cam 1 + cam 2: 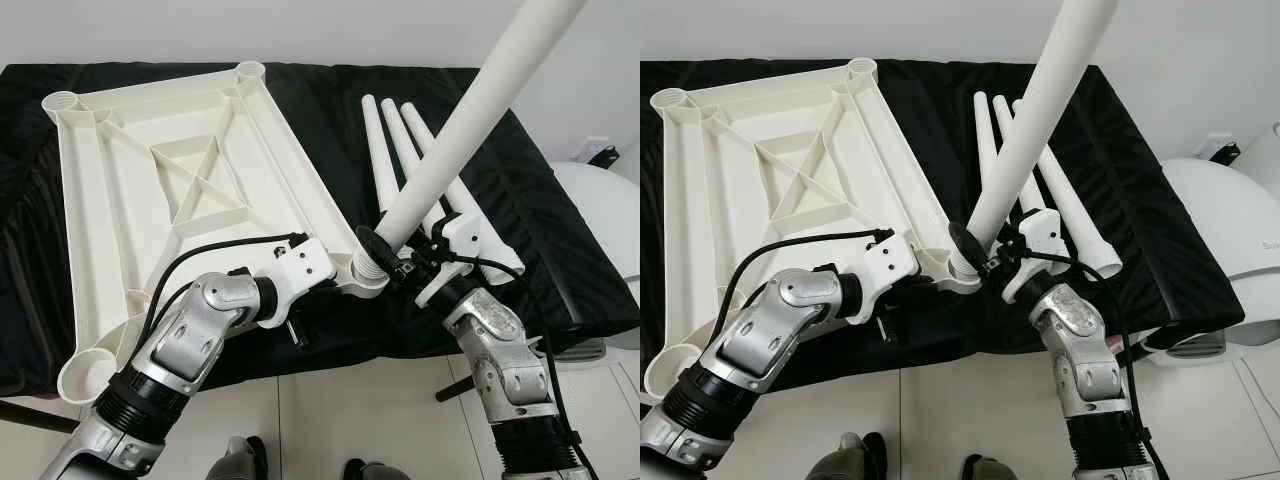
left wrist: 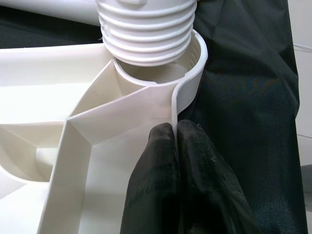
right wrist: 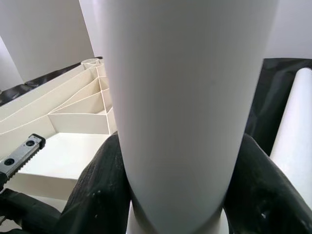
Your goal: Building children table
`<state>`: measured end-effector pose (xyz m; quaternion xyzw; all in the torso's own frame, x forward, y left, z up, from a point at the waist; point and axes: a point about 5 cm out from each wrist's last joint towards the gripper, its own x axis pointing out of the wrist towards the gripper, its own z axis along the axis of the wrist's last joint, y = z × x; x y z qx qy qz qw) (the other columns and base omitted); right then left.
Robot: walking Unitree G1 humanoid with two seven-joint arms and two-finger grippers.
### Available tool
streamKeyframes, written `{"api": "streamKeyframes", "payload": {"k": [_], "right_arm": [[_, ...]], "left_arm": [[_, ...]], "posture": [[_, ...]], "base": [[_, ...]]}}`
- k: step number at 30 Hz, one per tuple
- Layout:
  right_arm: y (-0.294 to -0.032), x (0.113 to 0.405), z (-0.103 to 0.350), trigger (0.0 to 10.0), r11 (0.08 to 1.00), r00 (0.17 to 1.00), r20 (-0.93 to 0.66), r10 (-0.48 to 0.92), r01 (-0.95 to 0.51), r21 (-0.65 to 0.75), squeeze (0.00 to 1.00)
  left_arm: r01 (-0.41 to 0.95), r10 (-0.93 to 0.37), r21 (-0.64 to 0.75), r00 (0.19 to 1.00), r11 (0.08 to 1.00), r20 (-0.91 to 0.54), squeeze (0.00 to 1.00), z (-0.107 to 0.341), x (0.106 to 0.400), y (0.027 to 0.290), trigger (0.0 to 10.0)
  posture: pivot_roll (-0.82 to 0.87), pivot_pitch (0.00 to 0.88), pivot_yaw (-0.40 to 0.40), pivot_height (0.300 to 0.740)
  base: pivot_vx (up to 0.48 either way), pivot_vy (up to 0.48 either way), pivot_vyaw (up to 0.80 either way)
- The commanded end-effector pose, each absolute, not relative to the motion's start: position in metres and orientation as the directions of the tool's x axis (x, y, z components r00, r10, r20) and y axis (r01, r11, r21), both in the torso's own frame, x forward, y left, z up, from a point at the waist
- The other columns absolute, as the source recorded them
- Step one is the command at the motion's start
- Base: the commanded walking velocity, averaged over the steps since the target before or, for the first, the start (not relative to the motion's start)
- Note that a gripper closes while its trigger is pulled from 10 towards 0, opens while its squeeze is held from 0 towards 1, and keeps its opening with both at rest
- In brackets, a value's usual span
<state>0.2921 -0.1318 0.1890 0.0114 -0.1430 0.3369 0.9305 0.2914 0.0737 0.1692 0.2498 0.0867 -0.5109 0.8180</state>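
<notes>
— Where lies the table frame?
— Upside down on the black-draped tabletop, spread over its left half, near right corner reaching the front edge. Cream-white plastic, ribbed underneath with crossing braces around a rectangular centre, a round socket at each corner.

— And the leg?
— Long, white, tapering, tilted up and away to the right. Threaded lower end sitting right at the mouth of the near right corner socket, ridges of the thread still showing above the rim.

— Held by what?
— Clamped in the right pincer, black fingers pressed on both sides of the shaft just above the thread.

— Left pincer?
— Squeezed narrow on the frame's thin outer wall right beside that socket, one fingertip on each face of the wall.

— Anything else there?
— Three more legs lying side by side on the right half of the tabletop, thin ends toward the back edge. A white rounded object past the right edge.
</notes>
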Motion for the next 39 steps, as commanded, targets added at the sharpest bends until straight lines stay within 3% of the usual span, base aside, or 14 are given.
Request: {"api": "streamKeyframes", "payload": {"k": [1,9,25,32,39], "right_arm": [[-0.137,0.291,0.181,10.0,0.749,0.724,0.230,0.651,-0.661,-0.038,0.00],[-0.142,0.290,0.180,10.0,0.656,0.641,0.193,0.743,-0.755,-0.019,0.00],[-0.150,0.309,0.185,10.0,0.605,0.597,0.100,0.796,-0.785,-0.129,0.00],[-0.139,0.317,0.185,10.0,0.540,0.537,0.070,0.841,-0.826,-0.159,0.00],[-0.128,0.319,0.180,10.0,0.533,0.526,0.084,0.846,-0.831,-0.161,0.00]], "left_arm": [[0.894,-0.756,0.260,0.447,0.364,-0.478,0.00,0.146,0.288,0.077,10.0],[0.894,-0.755,0.260,0.448,0.366,-0.479,0.00,0.147,0.288,0.078,10.0],[0.894,-0.757,0.257,0.447,0.367,-0.476,0.00,0.146,0.287,0.077,10.0],[0.892,-0.756,0.254,0.452,0.374,-0.474,0.00,0.145,0.285,0.077,10.0],[0.891,-0.755,0.254,0.454,0.376,-0.473,0.00,0.145,0.284,0.077,10.0]], "posture": [[-0.02,0.200,-0.029,0.740],[-0.02,0.201,-0.027,0.740],[-0.02,0.199,-0.029,0.740],[-0.01,0.194,-0.039,0.740],[-0.01,0.192,-0.039,0.740]], "base": [[0.000,0.000,0.00],[0.000,0.000,0.00],[0.000,0.000,0.00],[0.000,0.000,0.00],[0.000,0.000,0.00]]}}
